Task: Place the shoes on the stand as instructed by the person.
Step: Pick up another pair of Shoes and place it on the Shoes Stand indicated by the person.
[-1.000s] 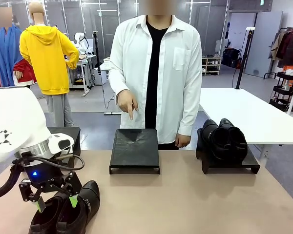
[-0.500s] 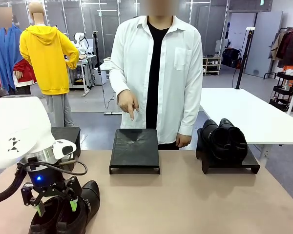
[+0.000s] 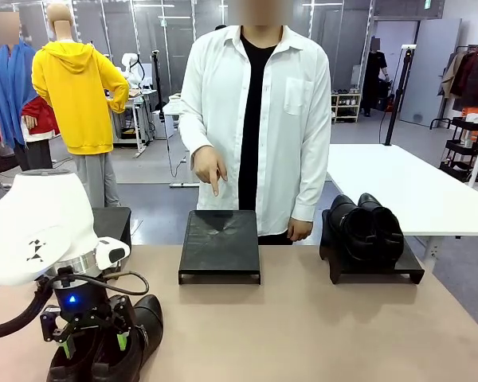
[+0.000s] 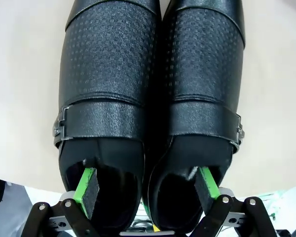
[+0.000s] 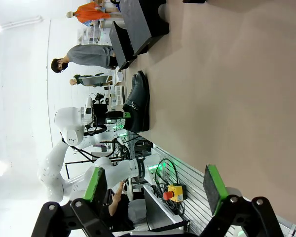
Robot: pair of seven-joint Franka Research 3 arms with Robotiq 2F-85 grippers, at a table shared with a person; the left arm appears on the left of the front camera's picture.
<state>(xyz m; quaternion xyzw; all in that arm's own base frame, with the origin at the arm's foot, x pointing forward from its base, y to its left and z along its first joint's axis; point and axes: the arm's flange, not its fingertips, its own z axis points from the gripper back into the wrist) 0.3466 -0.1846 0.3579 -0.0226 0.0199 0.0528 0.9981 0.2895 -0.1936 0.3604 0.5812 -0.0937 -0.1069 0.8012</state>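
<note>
**Front view:** the left gripper (image 3: 93, 344) is lowered onto one pair of shoes (image 3: 139, 338) at the near left corner of the table (image 3: 319, 334). The person (image 3: 255, 119) points a hand (image 3: 209, 169) down at the middle stand (image 3: 220, 243). The second pair (image 3: 366, 227) sits on the right stand (image 3: 382, 274).

**Left wrist view:** the fingers (image 4: 89, 185) are spread, one inside each shoe's opening. The two adjoining inner walls lie between them, not yet squeezed.

**Right wrist view:** the right gripper (image 5: 158, 185) is released, its green pads wide apart
</note>
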